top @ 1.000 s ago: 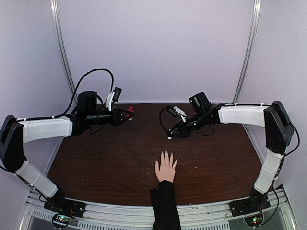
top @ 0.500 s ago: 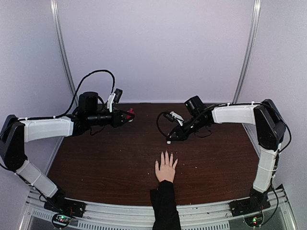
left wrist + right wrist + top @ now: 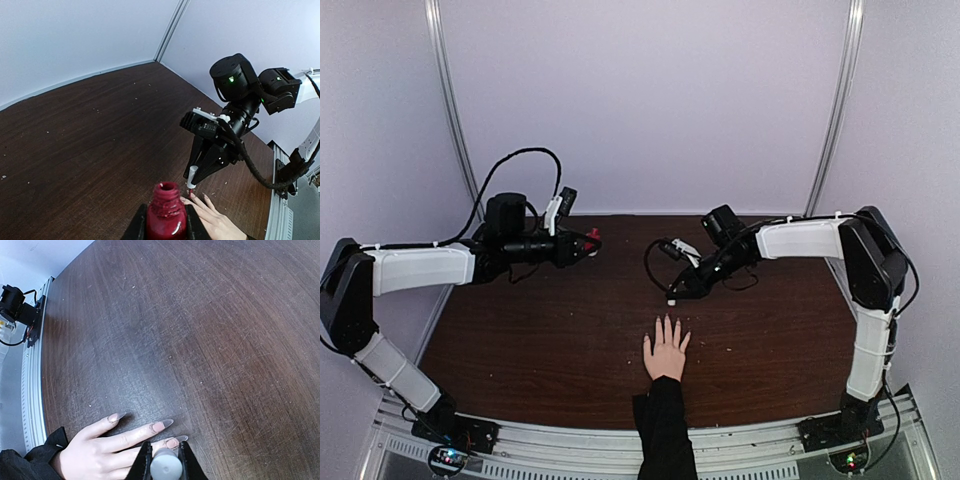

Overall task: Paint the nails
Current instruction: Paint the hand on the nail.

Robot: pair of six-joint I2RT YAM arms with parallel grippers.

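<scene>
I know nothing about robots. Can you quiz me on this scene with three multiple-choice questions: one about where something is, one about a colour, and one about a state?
1. Where does the human hand lie?
A. Flat on the table, near its front edge
B. Against the back wall
C. On top of a camera

2. What colour is the bottle in the left gripper?
A. Blue
B. Green
C. Red

3. What is the right gripper doing?
A. Standing wide open
B. Shut on a white cap
C. Shut on a cloth

Answers:
1 A: the top view shows it palm down on the dark wood.
2 C: the left wrist view shows it red, with its neck open.
3 B: the right wrist view shows it clamped on the cap.
</scene>
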